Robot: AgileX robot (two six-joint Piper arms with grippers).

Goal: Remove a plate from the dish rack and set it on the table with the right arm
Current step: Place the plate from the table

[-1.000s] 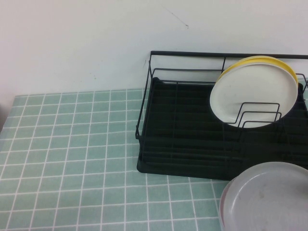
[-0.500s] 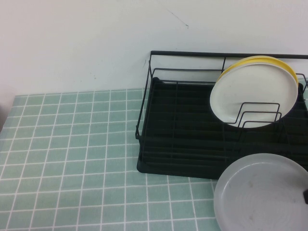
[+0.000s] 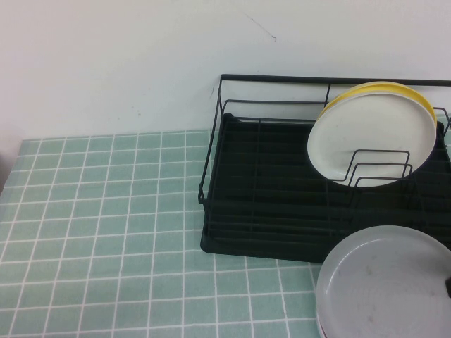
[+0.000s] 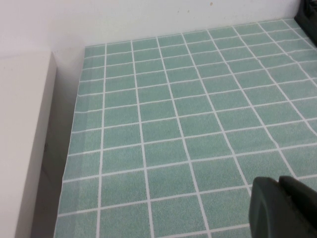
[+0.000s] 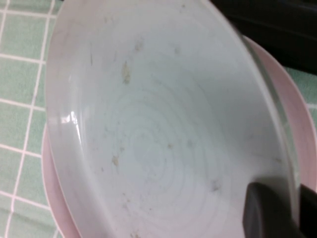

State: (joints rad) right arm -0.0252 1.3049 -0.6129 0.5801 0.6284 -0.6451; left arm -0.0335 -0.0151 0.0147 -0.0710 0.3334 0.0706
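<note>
Pale green tiles with white grid lines cover the counter [image 3: 106,232], which is backed by a plain white wall [image 3: 127,63]. At the far right of the counter, a black wire dish rack [image 3: 282,211] with a black tray base and a tall rear rail is seen. Inside it, a cream-white plate [image 3: 371,134] is propped upright against the wire loops, with a yellow-edged plate [image 3: 394,87] just behind it.

In front of the rack, at the near right corner of the high view, the pale grey plate [image 3: 384,282] is seen out of the rack, tilted, its speckled face turned upward. In the right wrist view it lies over a pale pink plate [image 5: 292,114], whose rim shows around its edge; whether the two touch cannot be told.

The right hand [image 5: 277,210] is at the grey plate's rim, a black finger [image 5: 265,210] laid on the plate's inner face, and the rim appears to be pinched between the fingers, though the second finger is mostly out of the picture. In the high view only a small dark part of it shows at the right edge.

The left hand [image 4: 283,208] is held above bare tiles on the left side of the counter, well apart from the rack; only a dark piece of it is seen, so its state cannot be told.
</note>
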